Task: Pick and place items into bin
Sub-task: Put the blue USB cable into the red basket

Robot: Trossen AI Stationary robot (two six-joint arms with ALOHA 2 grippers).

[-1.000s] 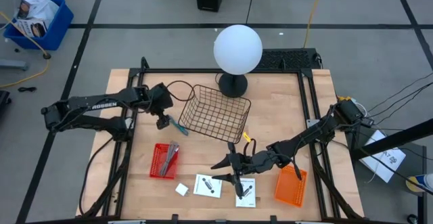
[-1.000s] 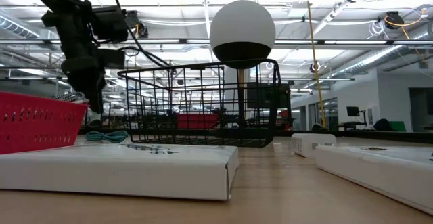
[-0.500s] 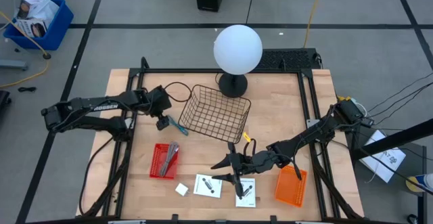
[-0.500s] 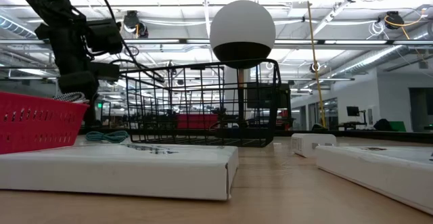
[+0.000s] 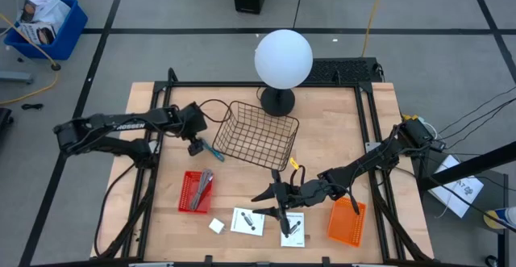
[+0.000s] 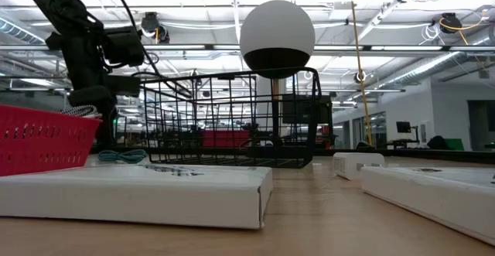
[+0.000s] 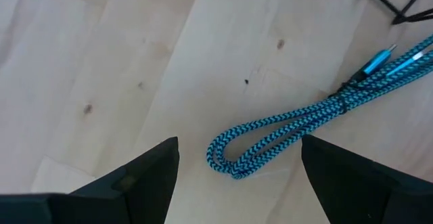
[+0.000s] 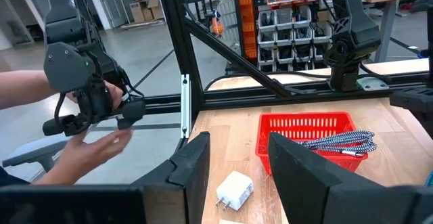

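A teal braided cable lies coiled on the wood beside the black wire basket; it also shows in the high view and the low view. My left gripper hangs open just above the cable's looped end, one finger on either side, touching nothing. My right gripper is open above two flat white cards. A small white block lies near them. A black-and-white braided cable rests in the red bin.
A lamp with a white globe stands behind the basket. An orange bin sits near the right front corner. A white charger block lies before the red bin. A person's hands hold a controller beyond the table's front edge.
My left gripper has come down a little over the teal cable and stays open. The cable and everything else lie where they were.
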